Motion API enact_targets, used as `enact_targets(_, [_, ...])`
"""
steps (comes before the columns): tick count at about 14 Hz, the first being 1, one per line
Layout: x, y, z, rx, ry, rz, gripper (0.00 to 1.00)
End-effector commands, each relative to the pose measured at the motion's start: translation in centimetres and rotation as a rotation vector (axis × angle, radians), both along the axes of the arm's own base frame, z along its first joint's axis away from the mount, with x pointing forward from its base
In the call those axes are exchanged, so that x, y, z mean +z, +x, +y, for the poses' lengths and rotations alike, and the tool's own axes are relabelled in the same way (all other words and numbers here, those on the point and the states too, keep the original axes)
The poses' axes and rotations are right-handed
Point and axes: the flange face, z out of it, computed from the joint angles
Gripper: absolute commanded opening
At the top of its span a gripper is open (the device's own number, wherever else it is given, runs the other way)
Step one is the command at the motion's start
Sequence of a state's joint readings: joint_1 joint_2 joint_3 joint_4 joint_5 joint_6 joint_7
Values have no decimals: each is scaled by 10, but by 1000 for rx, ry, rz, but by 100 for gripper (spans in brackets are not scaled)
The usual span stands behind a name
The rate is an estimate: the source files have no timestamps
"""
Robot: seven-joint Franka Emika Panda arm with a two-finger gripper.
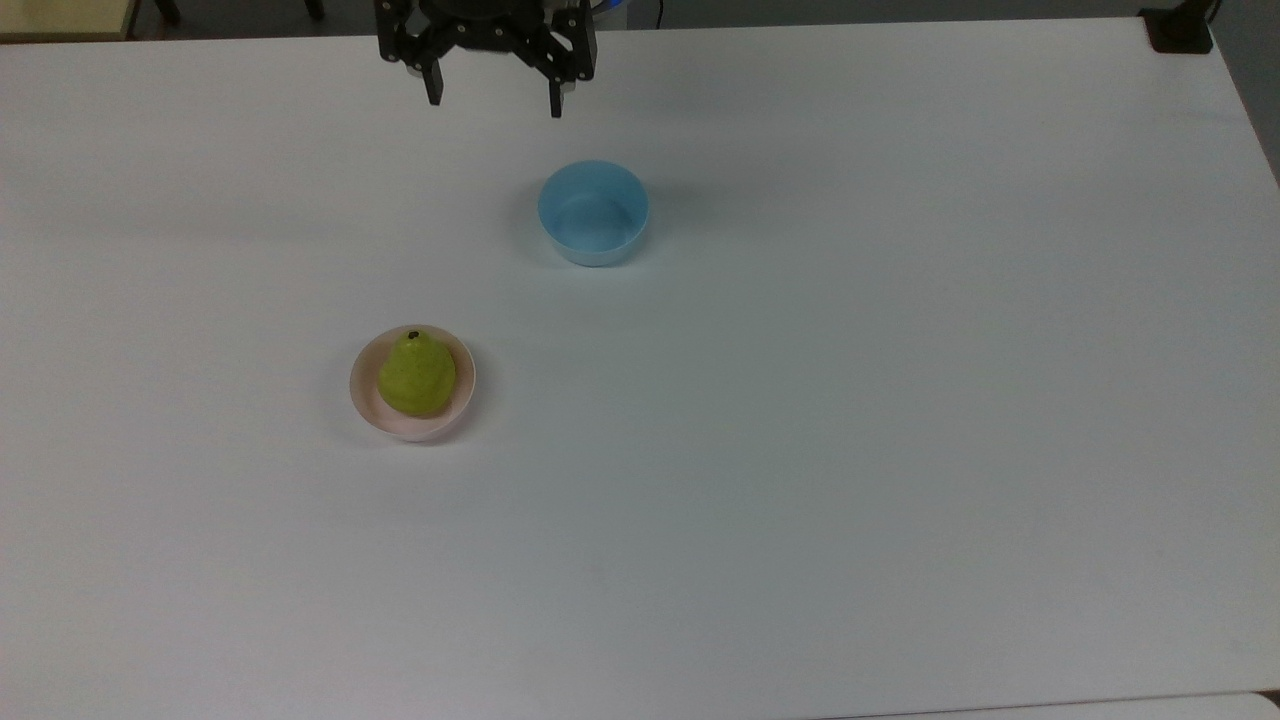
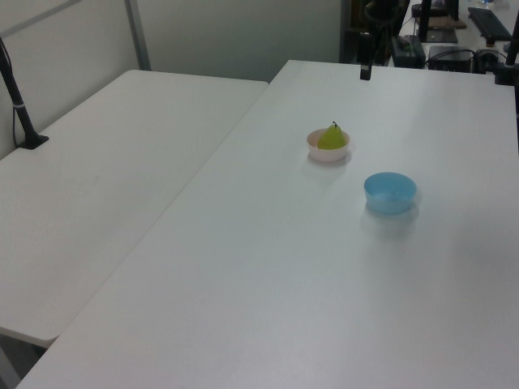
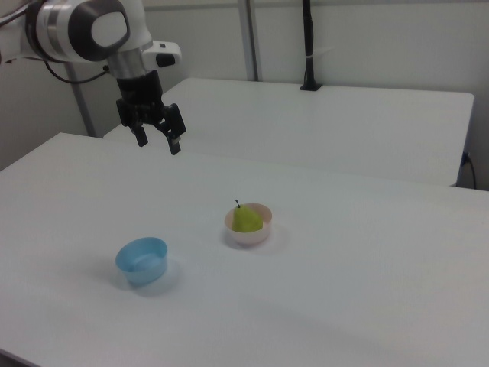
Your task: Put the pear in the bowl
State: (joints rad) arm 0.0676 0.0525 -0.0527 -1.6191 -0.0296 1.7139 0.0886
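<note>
The yellow-green pear (image 1: 417, 373) (image 2: 331, 138) (image 3: 247, 219) rests inside the pale pink bowl (image 1: 364, 400) (image 2: 316, 151) (image 3: 246, 236), its dark stem pointing up. My gripper (image 1: 494, 100) (image 3: 157, 142) hangs open and empty high above the table, far from the bowl, near the top view's upper edge. In the left view one black finger (image 2: 366, 69) of it shows above the table's far end.
A light blue bowl (image 1: 593, 213) (image 2: 390, 192) (image 3: 142, 260) stands empty on the white table (image 1: 900, 400), apart from the pink one. A second white table (image 2: 105, 186) adjoins along the left view's left. A black post (image 3: 308, 46) stands on the far table.
</note>
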Motion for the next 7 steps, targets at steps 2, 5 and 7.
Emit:
enact_targets(2, [19, -9, -4, -19, -19, 38, 100])
enact_targets(5, [18, -10, -5, -18, -19, 46, 100])
enact_targets(7, [19, -10, -5, -20, -19, 45, 100])
